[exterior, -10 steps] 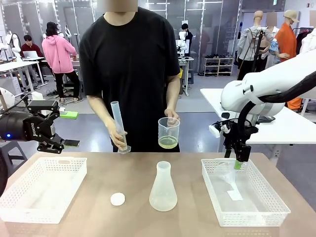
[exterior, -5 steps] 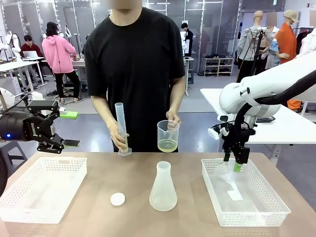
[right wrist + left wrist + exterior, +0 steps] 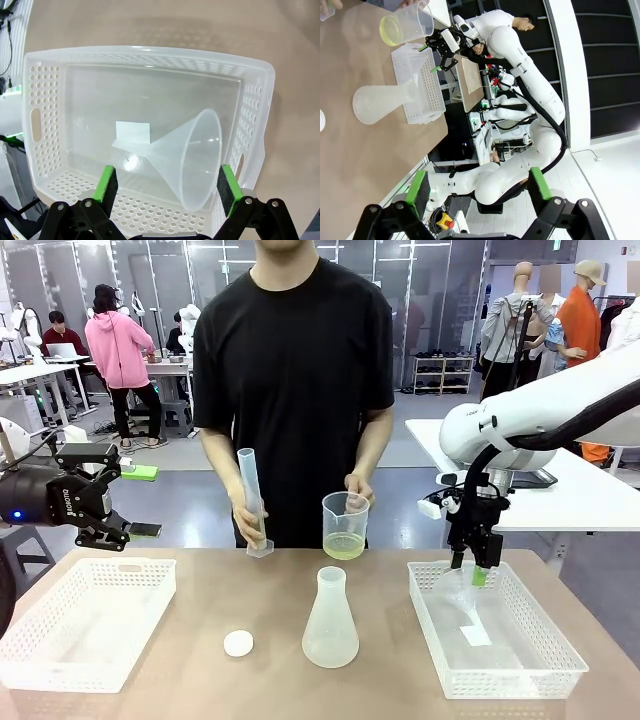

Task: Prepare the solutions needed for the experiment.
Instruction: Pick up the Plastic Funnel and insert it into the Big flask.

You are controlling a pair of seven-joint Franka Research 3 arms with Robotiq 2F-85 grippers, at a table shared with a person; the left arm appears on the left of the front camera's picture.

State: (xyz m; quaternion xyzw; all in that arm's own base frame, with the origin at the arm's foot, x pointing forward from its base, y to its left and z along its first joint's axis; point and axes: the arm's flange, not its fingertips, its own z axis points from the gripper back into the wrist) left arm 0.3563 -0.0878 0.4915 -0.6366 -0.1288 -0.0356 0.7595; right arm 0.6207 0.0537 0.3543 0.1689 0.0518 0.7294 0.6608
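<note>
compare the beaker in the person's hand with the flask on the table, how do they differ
The beaker is held by the person's hand at the far edge; the conical flask stands alone on the table. The beaker is clear with a wide mouth; the flask is frosted with a narrow neck. The beaker holds a shallow layer of yellow-green liquid; I can make out none in the flask. Both are upright, see-through vessels.

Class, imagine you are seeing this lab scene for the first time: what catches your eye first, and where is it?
A person at the far side holds a beaker with yellow-green solution and a measuring cylinder, behind the conical flask at mid-table. The open right claw hangs over a clear funnel lying in the right-hand white basket.
</note>
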